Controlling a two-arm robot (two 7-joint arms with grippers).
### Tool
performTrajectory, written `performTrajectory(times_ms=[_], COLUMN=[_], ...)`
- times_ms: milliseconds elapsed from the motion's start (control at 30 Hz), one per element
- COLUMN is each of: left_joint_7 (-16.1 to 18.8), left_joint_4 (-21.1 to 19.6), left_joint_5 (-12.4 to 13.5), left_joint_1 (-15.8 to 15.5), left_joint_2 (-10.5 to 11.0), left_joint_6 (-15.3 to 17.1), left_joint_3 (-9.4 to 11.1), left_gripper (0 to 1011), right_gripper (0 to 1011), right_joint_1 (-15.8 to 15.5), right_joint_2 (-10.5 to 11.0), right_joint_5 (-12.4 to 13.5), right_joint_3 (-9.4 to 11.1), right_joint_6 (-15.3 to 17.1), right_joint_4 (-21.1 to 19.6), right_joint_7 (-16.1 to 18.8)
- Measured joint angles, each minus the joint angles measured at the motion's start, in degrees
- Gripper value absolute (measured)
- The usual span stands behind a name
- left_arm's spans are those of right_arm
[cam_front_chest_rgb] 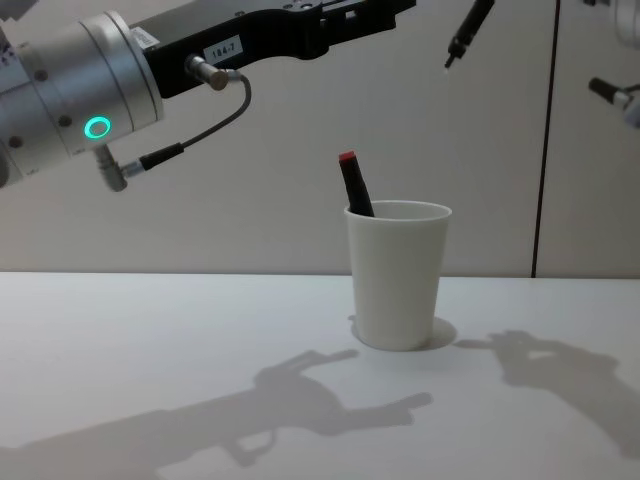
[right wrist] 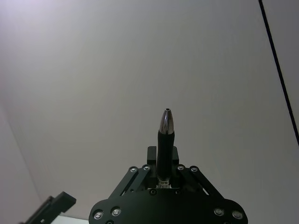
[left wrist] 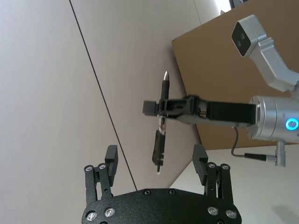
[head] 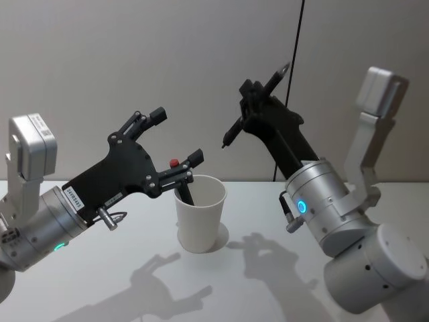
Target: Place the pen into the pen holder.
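Right gripper (head: pixel 258 107): closed on the pen (head: pixel 256 106), high above the surface (head: pixel 80 288).
Left gripper (head: pixel 177 137): wide open, empty, beside the cup (head: pixel 200 221).
Cup: upright, a red-capped marker (cam_front_chest_rgb: pixel 354 185) inside.

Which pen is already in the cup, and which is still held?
The red-capped pen leans inside the white paper cup. The black pen with a silver tip is clamped in the right gripper, raised above the table.

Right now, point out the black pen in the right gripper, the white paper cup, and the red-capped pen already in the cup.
black pen (left wrist: pixel 161 135): left wrist view, mid-barrel.
white paper cup (cam_front_chest_rgb: pixel 398 285): chest view, front wall.
red-capped pen (cam_front_chest_rgb: pixel 353 185): chest view, shaft above the rim.
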Motion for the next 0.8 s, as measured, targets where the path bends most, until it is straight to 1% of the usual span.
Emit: performTrajectory(times_ms=[33,133,167,233,267,333,367,533,567,633,733,800], left_joint_7=[0.0,0.0,0.0,0.0,0.0,0.0,0.0,0.0,0.0,0.0,0.0,0.0], left_joint_4=[0.0,0.0,0.0,0.0,0.0,0.0,0.0,0.0,0.0,0.0,0.0,0.0], left_joint_5=[0.0,0.0,0.0,0.0,0.0,0.0,0.0,0.0,0.0,0.0,0.0,0.0], left_joint_1=[0.0,0.0,0.0,0.0,0.0,0.0,0.0,0.0,0.0,0.0,0.0,0.0], left_joint_2=[0.0,0.0,0.0,0.0,0.0,0.0,0.0,0.0,0.0,0.0,0.0,0.0], left_joint_6=[0.0,0.0,0.0,0.0,0.0,0.0,0.0,0.0,0.0,0.0,0.0,0.0], left_joint_3=[0.0,0.0,0.0,0.0,0.0,0.0,0.0,0.0,0.0,0.0,0.0,0.0], left_gripper=[1003,1003,1003,1003,1003,1004,1003,1003,1003,1003,1003,1003], right_gripper=[142,142,142,142,142,142,142,143,142,142,142,142], right_joint_1=[0.2,0.6,1.0,1.3,1.6,2.1,2.6,3.8,4.2,4.6,5.3,5.6], right_joint_2=[0.2,0.4,0.6,0.6,0.6,0.6,0.5,-0.1,-0.3,-0.6,-1.1,-1.3], right_joint_5=[-1.3,-3.1,-4.4,-5.7,-6.9,-8.1,-9.4,-12.1,-13.1,-13.8,-15.7,-16.4], right_joint_3=[-0.5,-1.2,-1.8,-2.4,-3.0,-3.7,-4.3,-5.9,-6.4,-6.9,-7.8,-8.1], right_joint_6=[-0.3,-0.8,-1.1,-1.5,-1.9,-2.3,-2.8,-3.6,-3.8,-3.9,-4.1,-4.1], right_joint_4=[0.5,1.3,2.0,2.8,3.6,4.8,5.8,8.9,9.8,10.7,12.6,13.3], right_joint_7=[-0.1,-0.3,-0.4,-0.5,-0.5,-0.5,-0.6,-0.6,-0.7,-0.8,-1.1,-1.4])
